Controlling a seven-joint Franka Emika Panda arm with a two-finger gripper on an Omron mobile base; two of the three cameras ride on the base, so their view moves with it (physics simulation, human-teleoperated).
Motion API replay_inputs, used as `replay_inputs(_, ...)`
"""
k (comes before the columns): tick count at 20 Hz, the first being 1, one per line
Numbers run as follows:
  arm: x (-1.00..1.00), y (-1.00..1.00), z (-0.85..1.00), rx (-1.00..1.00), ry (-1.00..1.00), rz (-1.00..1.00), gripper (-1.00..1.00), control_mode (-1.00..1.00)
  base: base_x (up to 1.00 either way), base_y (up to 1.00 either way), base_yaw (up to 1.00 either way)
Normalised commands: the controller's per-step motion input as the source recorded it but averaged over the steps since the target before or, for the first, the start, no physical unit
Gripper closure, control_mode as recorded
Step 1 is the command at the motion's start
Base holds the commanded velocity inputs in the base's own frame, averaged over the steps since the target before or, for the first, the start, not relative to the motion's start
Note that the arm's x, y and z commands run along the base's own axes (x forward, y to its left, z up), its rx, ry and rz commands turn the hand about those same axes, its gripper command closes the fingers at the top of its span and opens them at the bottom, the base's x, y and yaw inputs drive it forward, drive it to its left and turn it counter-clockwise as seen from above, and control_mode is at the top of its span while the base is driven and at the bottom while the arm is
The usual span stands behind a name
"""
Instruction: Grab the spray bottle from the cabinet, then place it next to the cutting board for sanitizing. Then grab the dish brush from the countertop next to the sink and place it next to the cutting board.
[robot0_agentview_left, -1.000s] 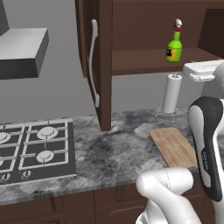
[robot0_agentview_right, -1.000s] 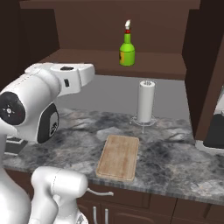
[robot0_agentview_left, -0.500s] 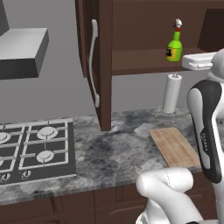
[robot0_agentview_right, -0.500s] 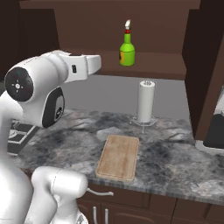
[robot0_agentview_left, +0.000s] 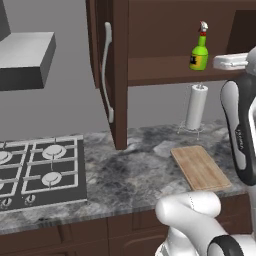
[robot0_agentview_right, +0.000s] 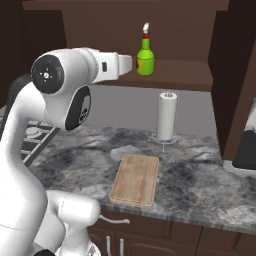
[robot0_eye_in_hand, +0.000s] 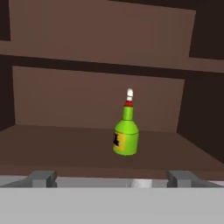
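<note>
jaws spread wide, gripping nothing, pointing straight at the spray bottle (robot0_eye_in_hand: 126, 135). it stands upright on the cabinet (robot0_agentview_left: 160, 70) shelf, well apart from them. cutting board (robot0_agentview_right: 135, 179) lies flat on the surface (robot0_agentview_right: 200, 185) below, near the paper towel roll (robot0_agentview_right: 167, 116).

Your arm stands tall and bends at the top, so the hand reaches out flat, high up in the air. The gripper (robot0_eye_in_hand: 112, 179) points straight ahead and sits level, not tipped. Its two fingers (robot0_eye_in_hand: 42, 178) are spread wide apart, as far as they go. Nothing is between them. They touch nothing.
</note>
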Motion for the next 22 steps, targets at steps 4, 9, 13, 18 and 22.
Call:
replay_inputs(4,0.24,-0.15,0.0,0.0,0.0,0.0,-1.0,-1.0,0.0,0.0,0.0)
replay_inputs(9,0.44,-0.02,0.0,0.0,0.0,0.0,-1.0,-1.0,0.0,0.0,0.0)
replay_inputs(13,0.48,-0.01,0.0,0.0,-0.01,0.02,-1.0,-1.0,0.0,0.0,0.0)
replay_inputs(18,0.49,0.0,-0.11,0.0,-0.04,0.03,-1.0,-1.0,0.0,0.0,0.0)
replay_inputs(22,0.42,-0.06,-0.13,0.0,-0.06,0.02,-1.0,-1.0,0.0,0.0,0.0)
